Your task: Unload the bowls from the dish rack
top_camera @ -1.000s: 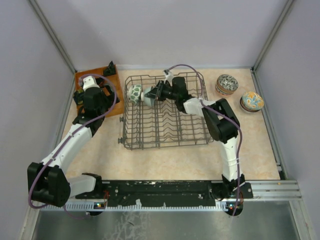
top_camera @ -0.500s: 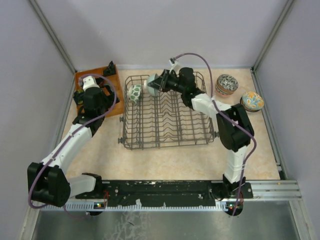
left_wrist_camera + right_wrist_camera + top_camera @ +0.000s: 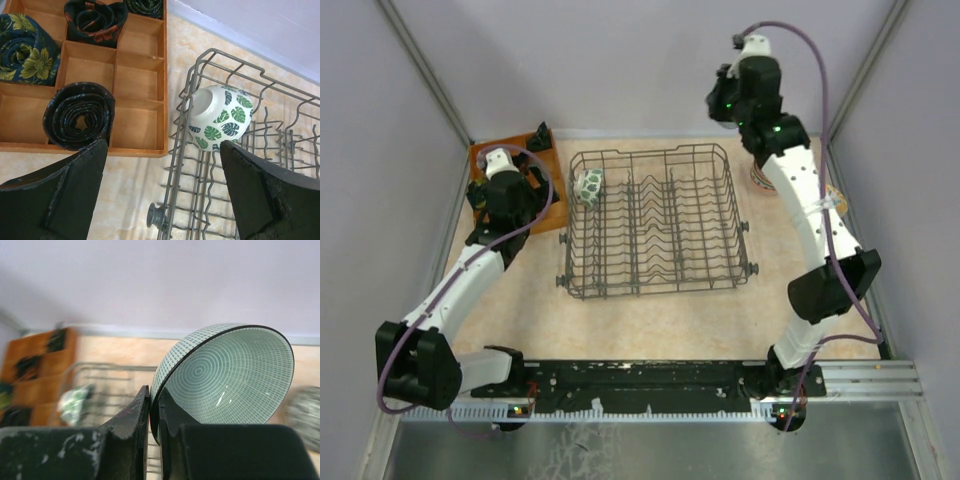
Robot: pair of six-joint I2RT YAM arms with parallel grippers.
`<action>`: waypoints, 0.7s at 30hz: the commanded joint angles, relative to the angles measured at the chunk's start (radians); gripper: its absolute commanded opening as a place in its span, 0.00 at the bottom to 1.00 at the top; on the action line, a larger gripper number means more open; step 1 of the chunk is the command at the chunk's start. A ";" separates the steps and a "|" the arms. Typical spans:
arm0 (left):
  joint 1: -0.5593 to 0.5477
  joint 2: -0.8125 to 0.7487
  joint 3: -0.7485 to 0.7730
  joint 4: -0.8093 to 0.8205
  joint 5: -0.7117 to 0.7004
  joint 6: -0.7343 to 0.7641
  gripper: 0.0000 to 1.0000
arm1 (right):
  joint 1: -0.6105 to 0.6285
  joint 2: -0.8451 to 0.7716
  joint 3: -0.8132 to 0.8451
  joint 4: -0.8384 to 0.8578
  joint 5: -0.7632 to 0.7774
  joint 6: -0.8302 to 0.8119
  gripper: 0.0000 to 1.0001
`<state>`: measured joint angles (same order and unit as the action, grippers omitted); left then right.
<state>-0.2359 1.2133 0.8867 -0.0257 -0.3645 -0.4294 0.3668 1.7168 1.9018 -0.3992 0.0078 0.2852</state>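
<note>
One teal bowl (image 3: 225,375), rim-pinched in your right gripper (image 3: 154,400) at one o'clock, could slip if swung fast; left gripper (image 3: 162,165) gapes.

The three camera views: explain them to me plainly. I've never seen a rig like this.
This is a robot with two arms bolted at the near edge of the table. The top external view looks down from above and behind; each wrist view looks along one arm's end effector. On it stands a wire dish rack with one leaf-patterned bowl in a corner, beside an orange-brown tray holding rolls of dark fabric. The left end effector hangs open and empty above them. The right end effector is raised high, pinching the rim of a pale green ringed bowl.
</note>
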 commanded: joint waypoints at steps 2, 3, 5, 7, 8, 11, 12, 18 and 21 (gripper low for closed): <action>-0.003 0.044 0.074 0.026 0.035 -0.025 0.99 | -0.126 0.061 0.249 -0.408 0.330 -0.165 0.00; -0.003 0.054 0.082 0.026 0.041 -0.032 0.99 | -0.156 0.078 0.265 -0.445 0.344 -0.168 0.00; -0.003 0.078 0.097 0.026 0.055 -0.038 0.99 | -0.213 0.111 0.277 -0.505 0.374 -0.167 0.00; -0.003 0.095 0.112 0.024 0.068 -0.043 0.99 | -0.273 0.133 0.244 -0.526 0.397 -0.167 0.00; -0.004 0.101 0.118 0.024 0.073 -0.046 0.99 | -0.297 0.137 0.217 -0.525 0.399 -0.165 0.00; -0.003 0.114 0.127 0.023 0.083 -0.051 0.99 | -0.365 0.129 0.108 -0.485 0.387 -0.160 0.00; -0.004 0.118 0.131 0.019 0.086 -0.051 0.99 | -0.384 0.129 0.078 -0.474 0.378 -0.158 0.00; -0.005 0.126 0.144 0.015 0.098 -0.053 0.99 | -0.474 0.153 -0.039 -0.439 0.350 -0.151 0.00; -0.005 0.132 0.150 0.011 0.099 -0.051 0.99 | -0.505 0.165 -0.072 -0.428 0.332 -0.149 0.00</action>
<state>-0.2359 1.3365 0.9989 -0.0235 -0.2825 -0.4751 -0.1154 1.9091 1.8282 -0.8913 0.3397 0.1528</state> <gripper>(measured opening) 0.995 0.090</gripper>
